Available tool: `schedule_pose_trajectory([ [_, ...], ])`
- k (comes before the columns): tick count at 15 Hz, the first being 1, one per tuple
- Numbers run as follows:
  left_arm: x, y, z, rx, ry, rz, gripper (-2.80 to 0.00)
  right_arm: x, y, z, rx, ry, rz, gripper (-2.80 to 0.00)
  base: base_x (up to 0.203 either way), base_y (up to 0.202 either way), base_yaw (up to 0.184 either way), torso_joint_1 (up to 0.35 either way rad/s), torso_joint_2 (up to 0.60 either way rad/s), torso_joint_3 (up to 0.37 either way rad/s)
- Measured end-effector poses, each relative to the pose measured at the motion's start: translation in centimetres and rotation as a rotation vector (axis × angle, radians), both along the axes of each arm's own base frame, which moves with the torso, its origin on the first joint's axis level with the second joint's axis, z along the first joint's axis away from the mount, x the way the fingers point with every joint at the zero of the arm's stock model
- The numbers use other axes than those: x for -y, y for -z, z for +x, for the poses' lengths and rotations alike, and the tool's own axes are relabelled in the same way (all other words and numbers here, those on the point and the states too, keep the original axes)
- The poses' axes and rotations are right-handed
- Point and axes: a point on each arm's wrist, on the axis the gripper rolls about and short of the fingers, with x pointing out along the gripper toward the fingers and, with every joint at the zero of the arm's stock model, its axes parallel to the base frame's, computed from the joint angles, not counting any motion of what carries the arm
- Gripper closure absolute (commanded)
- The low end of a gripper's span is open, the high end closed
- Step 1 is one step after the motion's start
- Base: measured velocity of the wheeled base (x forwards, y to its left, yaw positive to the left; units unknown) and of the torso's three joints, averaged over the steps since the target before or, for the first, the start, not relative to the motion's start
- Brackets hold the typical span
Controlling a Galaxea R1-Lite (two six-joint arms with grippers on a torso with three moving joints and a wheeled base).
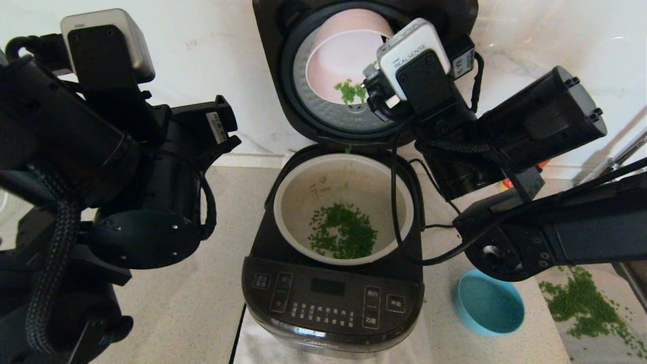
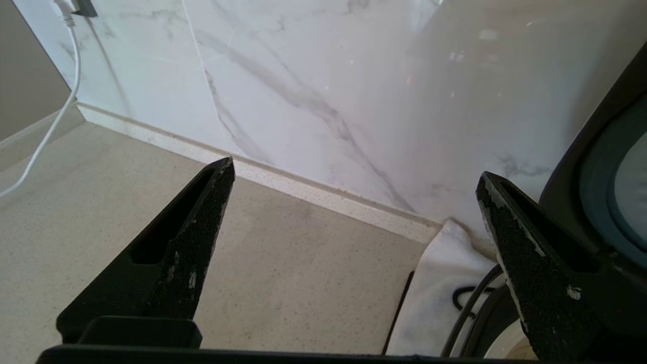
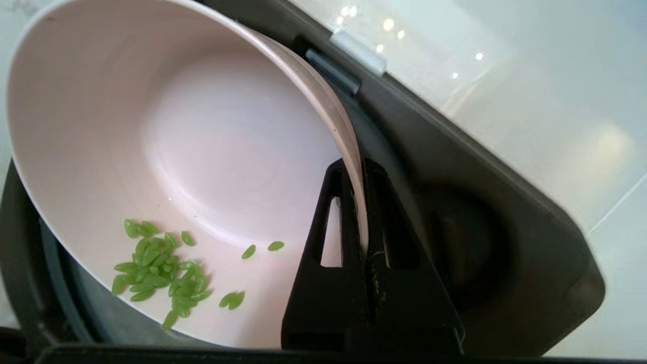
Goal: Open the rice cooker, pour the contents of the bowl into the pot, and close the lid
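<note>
My right gripper (image 3: 360, 222), jaws clamped on the rim of the bowl (image 3: 167, 131), held it tipped above the pot (image 1: 303, 202), in front of the raised lid (image 1: 283, 65). To finish well, I judged, the bowl needed a steeper tilt (a small cluster of green grains (image 3: 156, 268) clung inside). Most grains (image 1: 343, 232) lay in the pot of the rice cooker (image 1: 331, 298). My left gripper (image 2: 354, 217) hung, jaws apart, left of the cooker.
</note>
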Motion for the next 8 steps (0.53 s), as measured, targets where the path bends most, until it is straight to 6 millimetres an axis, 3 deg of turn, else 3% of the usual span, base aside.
schedule_pose_trajectory([
  [8, 0.1, -0.2, 0.0, 0.006, 0.002, -0.005, -2.80, -0.6, 1.9, 0.4, -0.061, 0.008, -0.035, 0.00, 0.000, 0.000, 0.000, 0.000, 0.00, 0.000],
])
